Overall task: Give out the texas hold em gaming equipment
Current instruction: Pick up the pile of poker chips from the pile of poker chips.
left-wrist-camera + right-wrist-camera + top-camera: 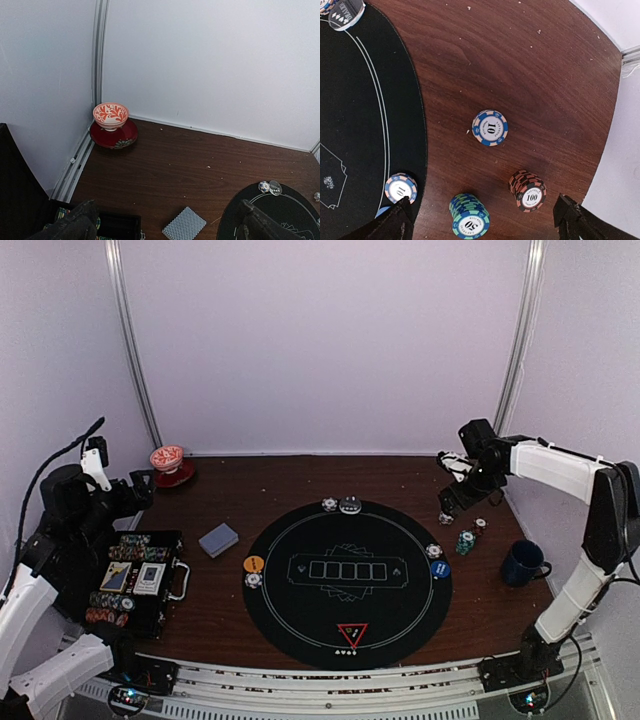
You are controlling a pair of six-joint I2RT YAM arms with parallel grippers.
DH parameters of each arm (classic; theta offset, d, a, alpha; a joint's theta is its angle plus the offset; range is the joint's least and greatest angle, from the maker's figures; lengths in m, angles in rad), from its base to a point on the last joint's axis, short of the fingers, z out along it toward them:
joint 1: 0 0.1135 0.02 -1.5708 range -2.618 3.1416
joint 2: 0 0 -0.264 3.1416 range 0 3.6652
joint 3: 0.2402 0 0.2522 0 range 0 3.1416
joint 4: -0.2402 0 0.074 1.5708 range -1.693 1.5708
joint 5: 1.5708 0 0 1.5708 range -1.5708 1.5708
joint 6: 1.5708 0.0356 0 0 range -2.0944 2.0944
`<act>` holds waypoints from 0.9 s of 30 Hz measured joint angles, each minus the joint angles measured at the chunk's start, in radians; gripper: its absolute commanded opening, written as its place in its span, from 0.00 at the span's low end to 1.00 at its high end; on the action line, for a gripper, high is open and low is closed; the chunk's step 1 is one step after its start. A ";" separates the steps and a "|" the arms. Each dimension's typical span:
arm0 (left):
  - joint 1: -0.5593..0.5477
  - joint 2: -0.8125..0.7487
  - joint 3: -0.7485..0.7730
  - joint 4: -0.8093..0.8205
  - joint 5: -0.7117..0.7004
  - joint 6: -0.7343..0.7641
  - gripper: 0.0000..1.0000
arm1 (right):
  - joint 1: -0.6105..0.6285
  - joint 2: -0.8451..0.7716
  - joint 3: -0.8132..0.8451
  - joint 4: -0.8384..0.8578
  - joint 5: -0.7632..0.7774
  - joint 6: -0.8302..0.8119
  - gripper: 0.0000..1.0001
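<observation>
In the top view a grey-blue card deck (218, 539) lies left of the round black mat (300, 630). On the mat sit an orange button (253, 564), a blue button (440, 569), a red triangle marker (352, 633) and single chips. My right gripper (483, 200) hangs open above the wood right of the mat. Below it are a lone 10 chip (490, 127), a green-blue 50 stack (469, 217) and a red-black 100 stack (527, 191). My left gripper (168, 202) is open and holds nothing, over the back-left wood near the deck (184, 223).
An open black case (135, 578) with chips and cards sits at the left. A red-and-white cup on its saucer (168, 462) stands in the back-left corner. The dark blue mug (522, 563) is right of the chip stacks. A clear dealer button (349, 505) lies at the mat's far edge.
</observation>
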 measured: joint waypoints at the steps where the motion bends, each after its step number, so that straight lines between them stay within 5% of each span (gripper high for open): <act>1: 0.000 -0.002 0.000 0.000 0.000 0.000 0.98 | 0.000 -0.018 -0.021 0.006 0.001 0.000 0.99; 27: 0.000 -0.034 0.000 0.000 0.006 0.000 0.98 | -0.084 0.012 -0.191 0.049 -0.074 -0.023 0.73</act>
